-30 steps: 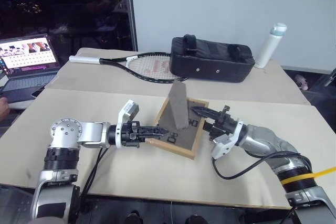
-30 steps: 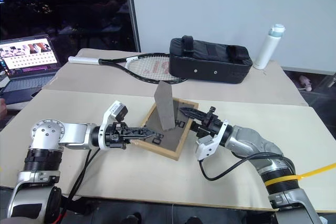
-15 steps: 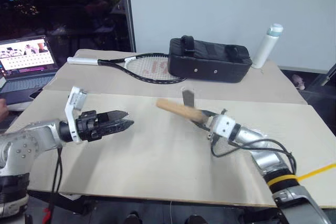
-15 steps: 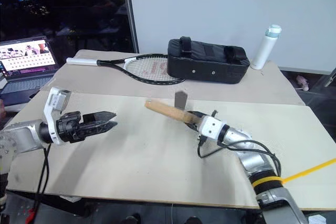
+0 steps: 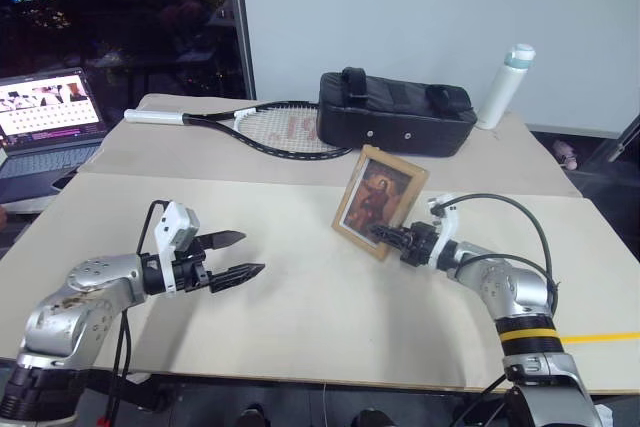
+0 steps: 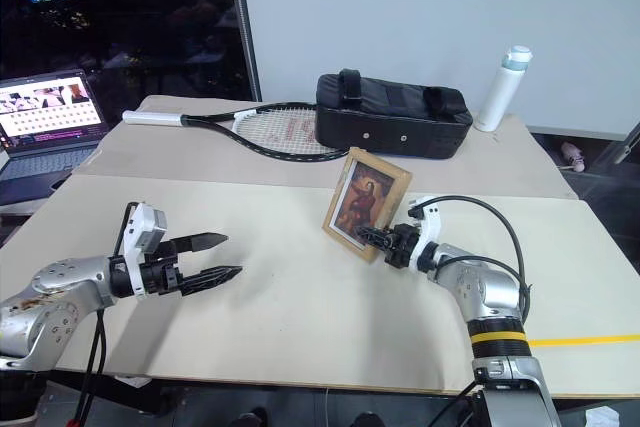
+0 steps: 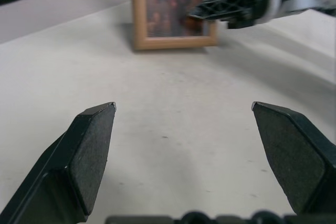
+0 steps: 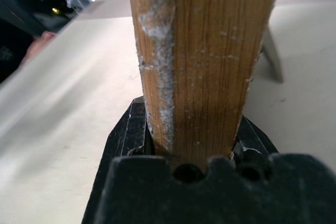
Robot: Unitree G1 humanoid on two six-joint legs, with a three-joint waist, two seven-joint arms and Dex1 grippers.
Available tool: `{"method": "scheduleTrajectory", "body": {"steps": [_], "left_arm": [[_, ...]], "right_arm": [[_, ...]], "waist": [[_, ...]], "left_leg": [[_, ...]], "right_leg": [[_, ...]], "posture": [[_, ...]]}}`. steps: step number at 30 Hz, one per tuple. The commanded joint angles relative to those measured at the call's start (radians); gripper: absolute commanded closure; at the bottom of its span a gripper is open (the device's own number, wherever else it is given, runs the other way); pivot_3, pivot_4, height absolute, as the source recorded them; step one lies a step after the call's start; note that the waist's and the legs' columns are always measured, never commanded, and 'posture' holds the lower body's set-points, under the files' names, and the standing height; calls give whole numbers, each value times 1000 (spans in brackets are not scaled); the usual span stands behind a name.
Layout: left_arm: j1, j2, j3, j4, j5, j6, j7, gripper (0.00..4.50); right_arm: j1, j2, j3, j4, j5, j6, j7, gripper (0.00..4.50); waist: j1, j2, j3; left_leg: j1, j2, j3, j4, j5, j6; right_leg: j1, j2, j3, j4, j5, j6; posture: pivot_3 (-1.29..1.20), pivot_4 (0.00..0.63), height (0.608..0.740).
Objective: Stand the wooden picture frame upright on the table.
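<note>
The wooden picture frame (image 5: 378, 201) stands upright near the middle of the table (image 5: 300, 327), leaning back slightly, its reddish-brown portrait facing me. My right gripper (image 5: 385, 235) is shut on the frame's lower right edge. In the right wrist view the light-wood edge (image 8: 205, 51) rises between the black fingers (image 8: 123, 135), and the fold-out stand (image 8: 270, 51) reaches down to the tabletop behind it. My left gripper (image 5: 235, 255) hovers open well to the left of the frame, holding nothing. The left wrist view looks past its wide-apart fingertips (image 7: 94, 145) at the frame (image 7: 170, 9) and the right gripper (image 7: 210, 10).
A black padded bag (image 5: 395, 125) and a tennis racket (image 5: 250, 127) lie on the far slab, with a white bottle (image 5: 503, 85) at the back right. An open laptop (image 5: 45, 122) sits at the far left. A seam (image 5: 200, 182) runs across the table.
The frame went from lying back-up to standing with the portrait facing me, rolled up by the right gripper. The left gripper let go, opened wide and drew away to the left.
</note>
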Motion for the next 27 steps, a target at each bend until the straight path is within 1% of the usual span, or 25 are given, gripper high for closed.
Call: {"method": "scheduleTrajectory", "body": {"steps": [1, 5, 9, 11, 12, 13, 14, 15, 16, 18, 21, 23, 24, 26, 27], "left_arm": [[-37, -10, 3, 16, 25, -38, 5, 0], [-48, -4, -26, 48, 55, -38, -19, 0], [-93, -18, -36, 83, 60, -28, -16, 0], [-119, -26, -45, 110, 80, -26, 4, 0], [-128, -33, -47, 120, 92, -34, 16, 0], [-133, -38, -47, 126, 99, -37, 24, 0], [-141, -46, -42, 137, 103, -39, 36, 0], [-145, -57, -32, 143, 98, -34, 50, 0], [-146, -64, -25, 146, 96, -30, 58, 0], [-116, -82, -26, 131, 118, -46, 90, 0], [-47, -100, -51, 89, 161, -76, 123, 0], [-13, -110, -55, 69, 171, -84, 132, 0], [1, -118, -58, 62, 179, -89, 140, 0], [5, -141, -54, 65, 182, -67, 181, 0], [-3, -161, -43, 71, 177, -70, 204, 0]], "right_arm": [[55, 6, 23, -52, 12, 94, -2, 3275], [105, 34, 41, -96, -9, 80, -19, 3279], [132, 40, 47, -127, -34, 56, -25, 3279], [139, 38, 33, -146, -24, 64, -21, 2261], [143, 33, 19, -157, -12, 72, -14, 2089], [150, 27, -3, -173, 14, 94, -7, 1713], [166, 11, -66, -193, 68, 129, -7, 1236], [192, -12, -115, -218, 111, 152, 3, 1009], [211, -27, -147, -237, 139, 169, 8, 681], [304, -87, -190, -312, 163, 168, 51, 36], [454, -164, -257, -423, 207, 140, 134, 36], [525, -195, -283, -475, 200, 92, 170, 36], [555, -200, -304, -498, 167, 16, 188, 36], [563, -176, -376, -523, 121, -101, 132, 36], [574, -178, -389, -531, 80, -168, 123, 36]], "waist": [[0, 0, 0], [2, -1, -1], [1, -3, -2], [1, -3, -3], [1, -3, -3], [1, -3, -3], [1, -3, -3], [2, -3, -3], [6, -3, -3], [17, -3, -3], [21, -3, -3], [16, -3, -3], [13, -3, -3], [10, -3, -3], [9, -3, -3]], "left_leg": [[0, 0, 0, 0, 0, 0], [0, 0, 0, 0, -1, 1], [0, 0, 0, 0, -1, 1], [0, 0, 0, 0, -1, 1], [0, 0, 0, 0, -1, 1], [0, 0, 0, 0, -1, 1], [-2, 0, 0, 0, -1, 1], [-3, 0, 0, 0, -1, 1], [-4, 0, 0, 1, -1, 1], [-6, -1, 0, 1, -1, 1], [-6, -1, 0, 1, -2, 4], [-6, -1, 0, 1, -3, 4], [-6, -1, 0, 1, -3, 4], [-6, -1, 0, 3, -3, 4], [-5, -1, 0, 4, -2, 4]], "right_leg": [[0, 0, 0, 0, 0, 0], [0, 0, 0, 0, -1, 1], [0, 0, 0, 0, -1, 2], [1, 0, 0, 0, -1, 2], [0, 0, 0, 0, -1, 2], [0, 0, 0, 0, -1, 2], [-1, 0, 0, 0, -1, 2], [-2, 0, 0, 0, -1, 2], [-2, 0, 0, 0, -1, 2], [-3, -1, 0, -1, -1, 2], [-3, -1, 0, -1, -1, 1], [-4, -1, 0, -1, -2, 1], [-4, -1, 0, 0, -2, 2], [-4, -1, 0, 0, -2, 2], [-3, -1, 0, 0, -1, 3]], "posture": [[0, 150, 721], [0, 150, 721], [0, 150, 721], [0, 150, 721], [0, 150, 721], [0, 150, 721], [0, 150, 721], [0, 150, 721], [0, 150, 721], [0, 150, 721], [0, 150, 721], [0, 150, 721], [0, 150, 721], [0, 150, 721], [0, 150, 721]]}}
